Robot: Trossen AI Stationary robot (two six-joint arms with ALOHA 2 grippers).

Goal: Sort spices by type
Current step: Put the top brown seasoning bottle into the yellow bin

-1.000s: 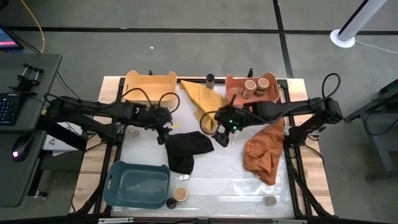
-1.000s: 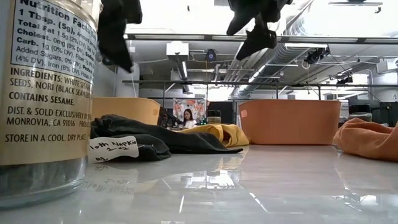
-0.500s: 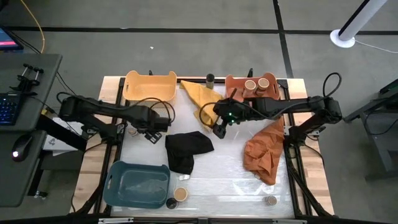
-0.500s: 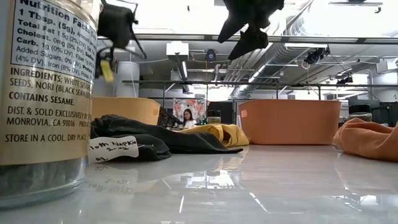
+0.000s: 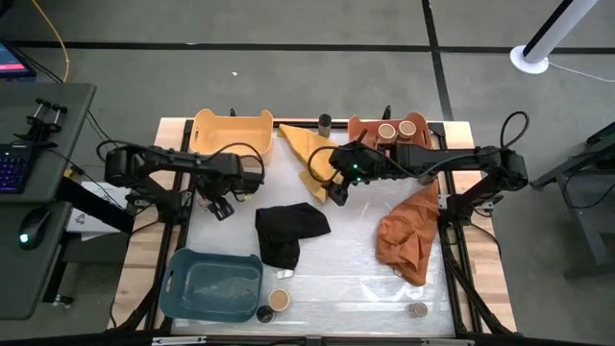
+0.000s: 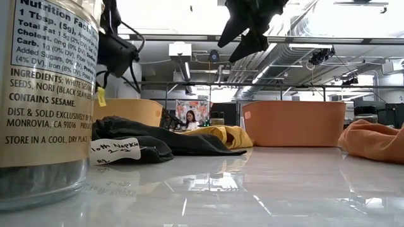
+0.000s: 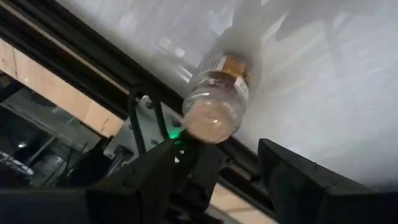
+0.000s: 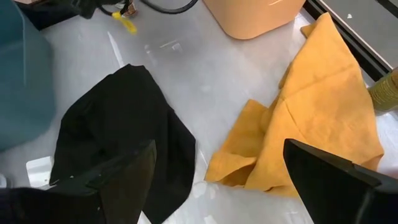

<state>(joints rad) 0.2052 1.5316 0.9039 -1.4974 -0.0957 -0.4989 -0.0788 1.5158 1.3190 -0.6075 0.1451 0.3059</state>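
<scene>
Surface: glossy white table top (image 5: 336,279) on a wooden frame, grey floor around it.
Room: the low view shows ceiling ducts, strip lights and a person (image 6: 190,118) seated far behind.
Writing: close jar (image 6: 41,94) in the low view reads "Nutrition Facts", "INGREDIENTS: WHITE SES... SEEDS, NORI", "CONTAINS SESAME", "MONROVIA, CA 91016", "STORE IN A COOL, DRY PLACE"; handwritten tag on the black cloth (image 5: 288,231), unreadable.
Spices: two tan-lidded jars (image 5: 396,129) in the salmon bin (image 5: 360,128); one jar (image 5: 204,202) at the left edge; three along the front edge; a dark-lidded one at the back edge.
Left gripper (image 5: 222,207): fingers spread, nothing between them, just beside the left-edge jar.
Right gripper (image 5: 337,193): fingers spread, holding nothing, above the yellow cloth (image 5: 312,154).
Other things: yellow bin (image 5: 231,132), blue bin (image 5: 211,284), orange cloth (image 5: 408,235).
</scene>
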